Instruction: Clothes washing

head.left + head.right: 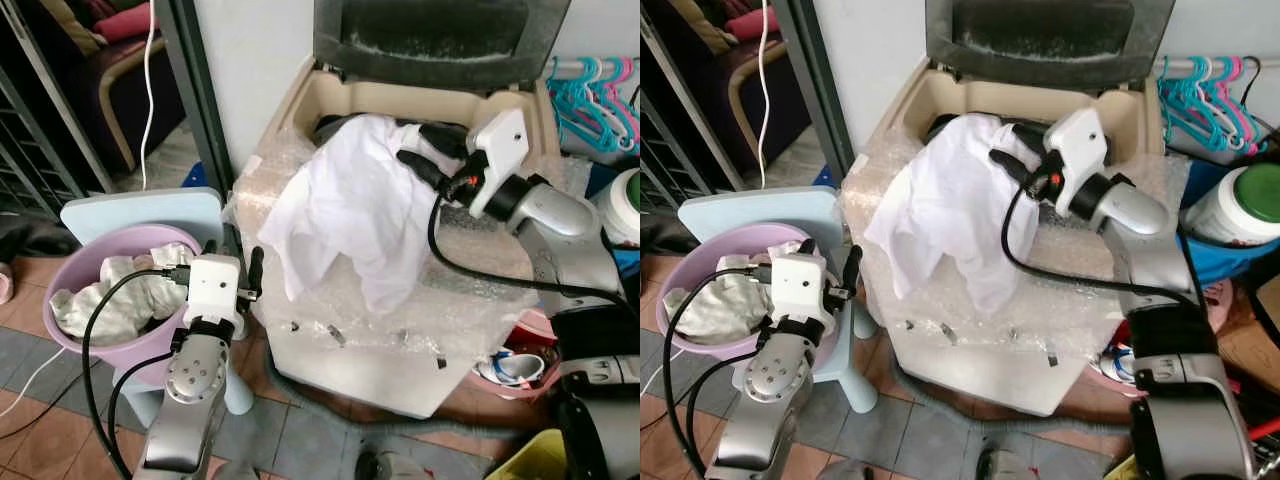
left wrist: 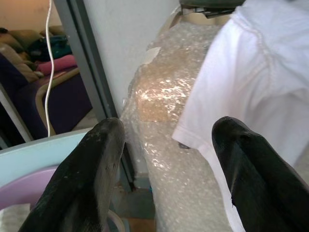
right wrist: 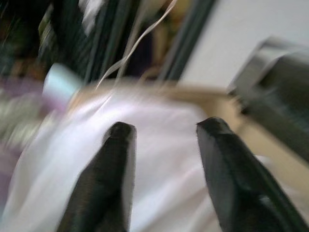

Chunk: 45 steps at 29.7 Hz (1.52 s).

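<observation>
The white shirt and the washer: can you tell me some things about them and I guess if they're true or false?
1. The white shirt hangs over the washer's rim. True.
2. The washer lid is shut. False: it stands open.
3. The purple basin holds clothes. True.
4. The left gripper is holding the shirt. False: it is open, beside the basin.
5. The right gripper is open, over the shirt. True.
</observation>
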Motion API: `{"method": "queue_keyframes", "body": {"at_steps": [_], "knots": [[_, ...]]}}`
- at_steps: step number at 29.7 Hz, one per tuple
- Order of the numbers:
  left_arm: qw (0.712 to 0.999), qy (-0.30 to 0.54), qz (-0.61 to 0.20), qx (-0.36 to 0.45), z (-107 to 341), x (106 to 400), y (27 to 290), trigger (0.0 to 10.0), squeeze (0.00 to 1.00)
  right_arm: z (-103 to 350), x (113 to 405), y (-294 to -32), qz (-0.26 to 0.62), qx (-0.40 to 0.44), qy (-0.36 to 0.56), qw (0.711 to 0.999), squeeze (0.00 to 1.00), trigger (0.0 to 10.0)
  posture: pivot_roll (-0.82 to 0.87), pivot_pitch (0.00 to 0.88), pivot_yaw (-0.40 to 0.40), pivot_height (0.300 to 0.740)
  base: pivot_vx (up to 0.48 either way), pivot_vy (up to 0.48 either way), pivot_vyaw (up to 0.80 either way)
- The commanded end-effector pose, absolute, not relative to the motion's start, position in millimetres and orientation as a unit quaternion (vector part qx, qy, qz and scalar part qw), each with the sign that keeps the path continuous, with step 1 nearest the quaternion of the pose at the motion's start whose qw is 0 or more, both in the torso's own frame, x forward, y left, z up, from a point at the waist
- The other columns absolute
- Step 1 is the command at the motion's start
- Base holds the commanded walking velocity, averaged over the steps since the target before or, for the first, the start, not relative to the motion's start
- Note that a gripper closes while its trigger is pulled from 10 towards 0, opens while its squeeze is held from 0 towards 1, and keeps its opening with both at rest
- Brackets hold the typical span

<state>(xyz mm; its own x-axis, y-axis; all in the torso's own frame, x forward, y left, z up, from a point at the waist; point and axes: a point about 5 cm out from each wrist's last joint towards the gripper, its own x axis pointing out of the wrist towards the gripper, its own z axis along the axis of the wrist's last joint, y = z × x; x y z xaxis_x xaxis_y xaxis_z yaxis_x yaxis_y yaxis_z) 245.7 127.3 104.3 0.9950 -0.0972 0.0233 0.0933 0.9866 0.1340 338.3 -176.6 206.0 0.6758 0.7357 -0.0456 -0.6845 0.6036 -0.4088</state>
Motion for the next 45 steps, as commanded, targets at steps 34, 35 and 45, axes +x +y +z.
{"method": "queue_keyframes", "body": {"at_steps": [34, 35, 45], "knots": [[0.997, 0.003, -0.042, 0.063, 103, 241, 129, 10.0, 0.00, 132, 353, -152, 0.205, -0.230, 0.046, 0.950, 0.00, 0.0, 0.03, 0.000, 0.025, 0.740, 0.000, 0.000, 0.00], [0.997, 0.003, -0.042, 0.063, 103, 241, 129, 10.0, 0.00, 134, 355, -151, 0.200, -0.224, 0.041, 0.953, 0.00, 0.0, 0.03, 0.000, 0.026, 0.740, 0.000, 0.000, 0.00], [0.997, 0.001, -0.044, 0.062, 103, 245, 126, 10.0, 0.00, 188, 392, -132, 0.159, -0.184, -0.025, 0.970, 0.00, 0.0, 0.03, 0.000, 0.019, 0.740, 0.000, 0.000, 0.00]]}}
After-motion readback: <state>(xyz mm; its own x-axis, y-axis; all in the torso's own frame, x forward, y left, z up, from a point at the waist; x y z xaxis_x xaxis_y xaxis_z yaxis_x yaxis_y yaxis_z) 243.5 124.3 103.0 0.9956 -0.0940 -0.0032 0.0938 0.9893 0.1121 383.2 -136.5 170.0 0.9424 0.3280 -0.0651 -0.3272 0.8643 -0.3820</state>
